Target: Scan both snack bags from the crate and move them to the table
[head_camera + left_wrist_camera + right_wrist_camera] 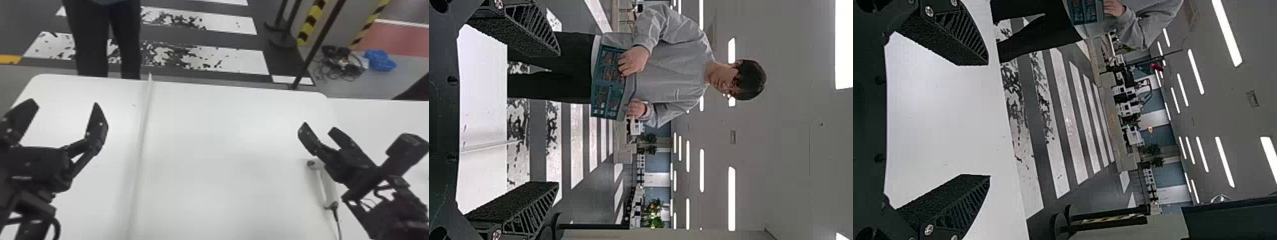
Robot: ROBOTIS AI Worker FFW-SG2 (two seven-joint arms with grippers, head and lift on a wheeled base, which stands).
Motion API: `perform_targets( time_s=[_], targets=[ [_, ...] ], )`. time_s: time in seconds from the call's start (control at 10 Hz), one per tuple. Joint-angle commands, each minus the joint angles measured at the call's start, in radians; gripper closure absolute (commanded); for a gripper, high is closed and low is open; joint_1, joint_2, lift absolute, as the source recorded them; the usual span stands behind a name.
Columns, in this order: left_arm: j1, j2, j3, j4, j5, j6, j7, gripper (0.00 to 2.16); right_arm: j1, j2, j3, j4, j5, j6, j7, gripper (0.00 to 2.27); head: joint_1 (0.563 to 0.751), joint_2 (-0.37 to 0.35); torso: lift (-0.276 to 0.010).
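Over the left part of the white table point(207, 143), my left gripper point(63, 103) stands open, its fingers wide apart. My right gripper point(319, 127) is open over the table's right side. A white handle-shaped device point(325, 185) with a dark cable lies beneath and beside the right gripper. In the left wrist view, nothing is between the fingers of the left gripper point(558, 119); beyond them a person's hands hold a teal crate-like box point(605, 82) up. Part of that box point(1084, 11) is also at the top of the right wrist view, beyond the open right gripper point(988, 120).
A thin raised strip point(140, 127) runs front to back across the table, right of the left gripper. The holding person stands behind the table's far edge. Dark posts point(282, 32), cables point(343, 62) and a blue bundle point(380, 60) are on the floor beyond.
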Motion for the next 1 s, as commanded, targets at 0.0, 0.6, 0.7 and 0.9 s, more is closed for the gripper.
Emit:
perform_targets(
  time_s=[0.0,0.6,0.7,0.9],
  targets=[
    [0.001,0.0,0.001,0.001,-0.001,-0.005,0.0,0.07,-0.002,0.001,0.003,0.0,0.001,-0.004,0.0,0.12,0.695,-0.142,-0.087],
    [0.001,0.0,0.001,0.006,-0.001,-0.005,-0.001,0.07,-0.005,-0.002,0.001,0.009,0.004,-0.023,0.002,0.12,0.695,-0.143,-0.087],
    [0.001,-0.002,0.001,0.007,-0.001,-0.008,-0.001,0.07,-0.005,-0.002,0.001,0.009,0.003,-0.023,0.005,0.12,0.695,-0.142,-0.087],
    [0.0,0.0,0.001,0.007,0.0,-0.018,-0.001,0.07,-0.005,-0.002,-0.002,0.008,0.003,-0.023,0.005,0.12,0.695,-0.142,-0.087]
  ],
)
